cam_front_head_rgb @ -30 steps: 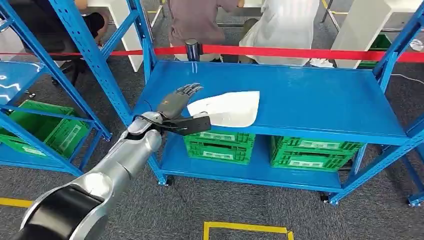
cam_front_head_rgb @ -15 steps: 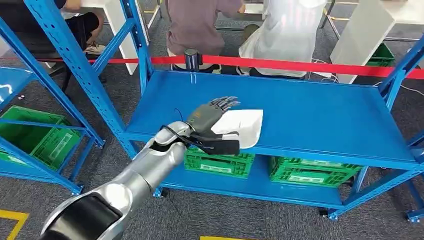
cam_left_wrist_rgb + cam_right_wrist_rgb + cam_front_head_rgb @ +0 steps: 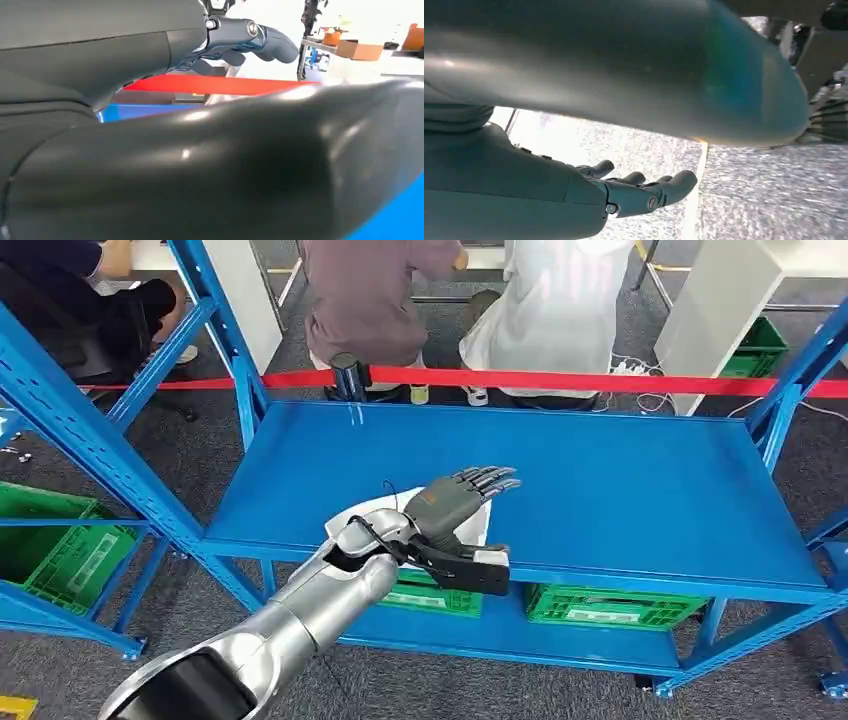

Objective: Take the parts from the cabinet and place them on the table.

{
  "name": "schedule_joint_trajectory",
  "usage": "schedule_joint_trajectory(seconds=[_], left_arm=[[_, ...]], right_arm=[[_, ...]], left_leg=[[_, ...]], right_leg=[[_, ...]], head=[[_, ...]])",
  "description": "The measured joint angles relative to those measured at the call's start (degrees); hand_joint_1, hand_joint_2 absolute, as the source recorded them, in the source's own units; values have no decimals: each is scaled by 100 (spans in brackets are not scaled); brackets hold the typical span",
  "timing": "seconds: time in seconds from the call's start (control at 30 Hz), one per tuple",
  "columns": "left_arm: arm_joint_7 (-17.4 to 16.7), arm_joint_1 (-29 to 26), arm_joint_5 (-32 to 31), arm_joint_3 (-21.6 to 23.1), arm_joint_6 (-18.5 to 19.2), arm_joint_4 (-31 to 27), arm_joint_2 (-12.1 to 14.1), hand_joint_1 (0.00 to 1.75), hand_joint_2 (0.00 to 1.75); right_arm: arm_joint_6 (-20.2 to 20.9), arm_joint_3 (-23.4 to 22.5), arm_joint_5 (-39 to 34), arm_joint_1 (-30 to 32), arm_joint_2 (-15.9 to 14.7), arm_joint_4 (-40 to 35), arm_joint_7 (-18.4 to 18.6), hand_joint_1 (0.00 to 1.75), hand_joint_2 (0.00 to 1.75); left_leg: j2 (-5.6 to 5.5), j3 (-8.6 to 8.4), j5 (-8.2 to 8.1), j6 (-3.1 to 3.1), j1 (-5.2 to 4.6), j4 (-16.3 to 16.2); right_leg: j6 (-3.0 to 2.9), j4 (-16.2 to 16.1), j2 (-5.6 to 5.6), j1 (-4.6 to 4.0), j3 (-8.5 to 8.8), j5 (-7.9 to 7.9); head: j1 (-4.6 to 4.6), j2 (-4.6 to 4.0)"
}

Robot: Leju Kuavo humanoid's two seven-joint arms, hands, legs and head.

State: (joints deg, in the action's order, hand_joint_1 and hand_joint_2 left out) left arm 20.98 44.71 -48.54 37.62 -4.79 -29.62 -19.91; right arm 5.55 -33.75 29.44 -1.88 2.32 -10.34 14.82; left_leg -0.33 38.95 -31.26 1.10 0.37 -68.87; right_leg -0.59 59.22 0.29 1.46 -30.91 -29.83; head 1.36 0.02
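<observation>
A flat white part [image 3: 372,514] lies near the front edge of the blue cabinet shelf [image 3: 620,480]. My left hand [image 3: 455,508] reaches in over it with its fingers [image 3: 487,480] stretched out flat above the part, covering most of it. The thumb [image 3: 470,566] sticks out at the shelf's front edge, apart from the fingers, and nothing is gripped. In the left wrist view the thick thumb [image 3: 250,165] fills the foreground, with the fingers [image 3: 245,35] extended beyond it. My right hand [image 3: 634,192] hangs over the floor with its fingers straight, holding nothing.
Two green crates [image 3: 610,605] [image 3: 430,595] sit on the lower shelf. A red barrier tape [image 3: 560,380] on a dark post [image 3: 345,375] runs behind the cabinet, with people seated beyond. Another blue rack with a green crate [image 3: 50,540] stands to the left.
The camera has shifted, so the whole scene sits differently. My left hand has slid from beside the white part to over it, now covering most of it.
</observation>
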Motion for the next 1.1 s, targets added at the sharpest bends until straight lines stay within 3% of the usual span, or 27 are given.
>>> schedule_joint_trajectory(seconds=[0.07,0.1,0.17,0.23,0.27,0.3,0.4,0.43,0.47,0.53,0.57,0.6,0.63,0.73,0.8,0.9,0.93,0.97,1.0,1.07,1.1], left_arm=[[-66,26,68,53,17,20,-2,0,0],[-105,49,120,81,20,55,-2,0,0],[-155,70,170,107,39,96,-31,0,0],[-164,97,184,127,39,118,-75,0,0],[-177,122,190,129,37,133,-83,0,0],[-201,170,205,144,35,151,-94,0,0],[-459,252,269,175,0,262,-98,0,0],[-552,284,297,177,-13,323,-83,0,0],[-663,328,312,175,-26,394,-68,0,0],[-798,442,358,175,-39,512,-13,0,0],[-832,505,367,175,-39,571,34,0,0],[-859,551,386,175,-42,664,87,0,0],[-865,589,404,175,-42,710,107,0,0],[-892,619,404,177,-24,794,190,0,0],[-839,645,404,177,77,828,225,0,0],[-765,614,546,177,464,923,315,0,0],[-743,586,590,177,611,959,352,0,0],[-694,566,650,177,724,985,391,0,0],[-647,561,692,175,797,1001,420,0,0],[-531,564,782,162,882,1008,485,0,0],[-513,567,800,159,909,1010,534,0,0]], right_arm=[[4,-11,-7,16,11,4,0,0,0],[13,-24,-4,-5,28,13,2,0,0],[18,-46,-2,-27,20,13,0,0,0],[18,-55,0,-18,20,13,4,0,0],[18,-59,2,-16,17,13,-2,0,0],[35,-66,4,-33,17,13,-2,0,0],[33,-83,42,-37,-2,13,-4,0,0],[35,-87,52,-24,-9,13,-4,0,0],[44,-90,57,-5,-18,13,-4,0,0],[59,-90,74,0,-24,13,-2,0,0],[61,-90,85,7,-28,15,2,0,0],[76,-92,101,13,-31,15,7,0,0],[77,-94,103,-18,-31,15,9,0,0],[81,-94,129,-2,-31,15,15,0,0],[92,-94,160,-4,-31,15,0,0,0],[94,-96,175,-28,-31,15,-33,0,0],[94,-103,177,-27,-31,15,-37,0,0],[88,-105,179,-24,-31,15,-35,0,0],[64,-114,179,-18,-31,15,-22,0,0],[22,-127,177,-13,-31,15,4,0,0],[13,-129,170,-15,-26,15,7,0,0]], left_leg=[[6,-256,747,-168,-90,963],[15,-231,557,-174,-123,935],[5,-297,637,-211,-151,1073],[-28,-484,634,-254,-96,1152],[-30,-573,612,-283,-86,1198],[-24,-614,581,-324,-84,1215],[-31,-713,448,-327,-92,1204],[-44,-767,387,-322,-92,1185],[-60,-827,324,-307,-85,1167],[-69,-976,174,-253,-70,1123],[-66,-1035,94,-229,-67,1092],[-63,-1046,44,-187,-95,1066],[-69,-992,11,-144,-102,1077],[-66,-1084,-15,-54,-105,1060],[-28,-834,-37,8,-91,582],[-16,-72,-515,74,-50,-542],[-14,100,-543,80,-44,-670],[-12,136,-389,70,-44,-550],[-11,72,-111,47,-46,-240],[-7,-258,602,-39,-66,751],[-3,-324,659,-75,-90,980]], right_leg=[[6,-24,-3,1,114,-115],[49,-55,22,-3,175,-144],[131,-72,12,20,241,-134],[180,-56,-6,13,263,-132],[187,176,-9,19,187,-110],[192,517,-8,17,-22,-154],[250,1529,-8,6,-844,-601],[251,1573,-9,5,-1003,-576],[246,1398,-9,8,-1032,-423],[251,561,-13,11,-842,221],[255,97,-26,19,-746,654],[217,82,-35,-29,-788,531],[135,101,-32,-39,-745,456],[23,72,-25,-12,-678,501],[-47,14,-34,-1,-570,462],[-82,-4,-18,-5,-470,375],[-80,-3,-10,-6,-430,341],[-75,-3,-4,-10,-389,310],[-69,-2,-4,-15,-342,280],[-47,-9,-5,-29,-241,223],[-34,-11,-3,-24,-227,207]], head=[[-2,0],[-53,0],[-2,0],[-2,0],[-24,0],[-33,0],[-44,0],[-50,0],[-52,0],[-59,0],[-63,0],[-83,0],[-85,0],[-61,0],[-31,0],[-22,0],[-22,0],[-22,0],[-20,0],[-20,0],[-26,0]])
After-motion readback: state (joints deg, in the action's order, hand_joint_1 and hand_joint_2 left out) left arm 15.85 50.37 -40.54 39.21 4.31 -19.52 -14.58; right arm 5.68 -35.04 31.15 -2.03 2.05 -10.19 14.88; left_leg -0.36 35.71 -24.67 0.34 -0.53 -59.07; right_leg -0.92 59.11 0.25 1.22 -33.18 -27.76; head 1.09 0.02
